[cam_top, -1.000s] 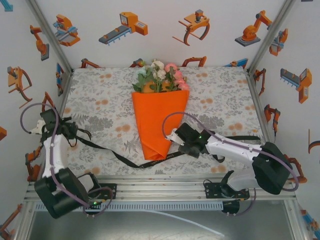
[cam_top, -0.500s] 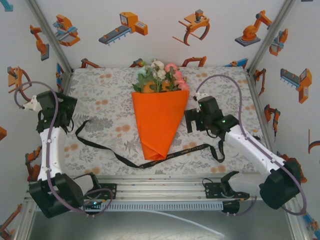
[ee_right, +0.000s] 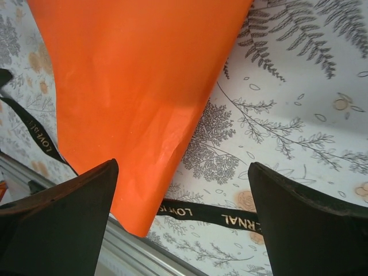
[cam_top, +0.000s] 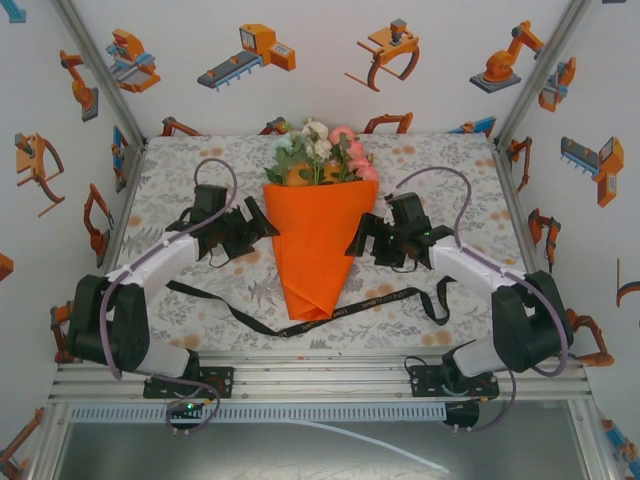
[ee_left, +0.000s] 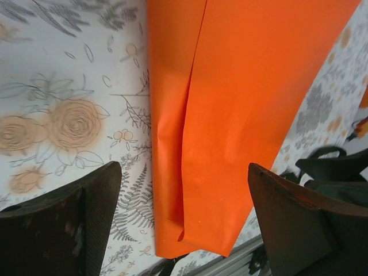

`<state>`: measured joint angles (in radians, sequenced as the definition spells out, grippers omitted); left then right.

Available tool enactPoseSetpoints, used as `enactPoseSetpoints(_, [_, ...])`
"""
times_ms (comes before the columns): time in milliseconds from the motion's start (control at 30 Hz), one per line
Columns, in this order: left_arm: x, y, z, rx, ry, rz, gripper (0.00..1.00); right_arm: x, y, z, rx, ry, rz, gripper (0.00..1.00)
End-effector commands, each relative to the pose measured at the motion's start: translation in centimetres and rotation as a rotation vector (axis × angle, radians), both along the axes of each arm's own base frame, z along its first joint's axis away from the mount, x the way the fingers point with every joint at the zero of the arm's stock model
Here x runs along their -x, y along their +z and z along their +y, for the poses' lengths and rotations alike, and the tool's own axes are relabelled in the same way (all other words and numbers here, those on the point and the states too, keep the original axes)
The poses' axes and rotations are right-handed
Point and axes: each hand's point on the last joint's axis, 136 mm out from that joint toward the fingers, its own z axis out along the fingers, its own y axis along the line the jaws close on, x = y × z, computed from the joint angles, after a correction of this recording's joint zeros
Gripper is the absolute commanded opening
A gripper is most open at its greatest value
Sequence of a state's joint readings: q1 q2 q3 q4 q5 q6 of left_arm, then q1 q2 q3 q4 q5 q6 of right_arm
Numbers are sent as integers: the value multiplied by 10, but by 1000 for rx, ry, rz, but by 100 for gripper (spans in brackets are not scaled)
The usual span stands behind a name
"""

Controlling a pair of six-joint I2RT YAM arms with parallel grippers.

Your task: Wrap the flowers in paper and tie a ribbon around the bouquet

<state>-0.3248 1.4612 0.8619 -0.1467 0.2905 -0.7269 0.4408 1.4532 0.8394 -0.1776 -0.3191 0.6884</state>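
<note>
Item 1. Bouquet (cam_top: 316,245): lies flat at the centre of the counter (cam_top: 450,180), on its grey-and-orange floral cloth. Wide end toward 12 o'clock, pointed tip toward 6 o'clock.
- Flowers (cam_top: 322,150): pink, white and pale-green blooms with green leaves, showing above the cone's wide end at 12 o'clock.
- Paper (cam_top: 312,270): bright orange, folded into a cone. The left wrist view shows one overlapping fold running the length of the paper (ee_left: 247,98).

Item 2. Ribbon (cam_top: 395,297): black, narrow and loose on the counter. It runs from 8 o'clock of the cone, under the tip, to a loop at 4 o'clock. In the right wrist view the ribbon (ee_right: 210,214) carries gold lettering and passes beneath the paper (ee_right: 132,86).

Item 3. Left hand (cam_top: 266,224): at 9 o'clock of the cone, just beside its edge. Fingers (ee_left: 63,224) spread wide with nothing in their grasp; the paper lies below the gap.

Item 4. Right hand (cam_top: 356,246): at 3 o'clock of the cone, just beside its edge. Fingers (ee_right: 57,224) wide apart, grasping nothing; the cone's tip and the ribbon lie below.
</note>
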Motion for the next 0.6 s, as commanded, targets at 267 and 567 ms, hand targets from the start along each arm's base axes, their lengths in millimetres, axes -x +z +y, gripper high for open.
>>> enactPoseSetpoints(267, [-4, -40, -51, 75, -149, 21, 77, -13, -15, 25, -179, -23, 21, 53])
enactPoseSetpoints(567, [-2, -53, -54, 74, -148, 51, 62, -13, -22, 28, -201, -28, 38, 48])
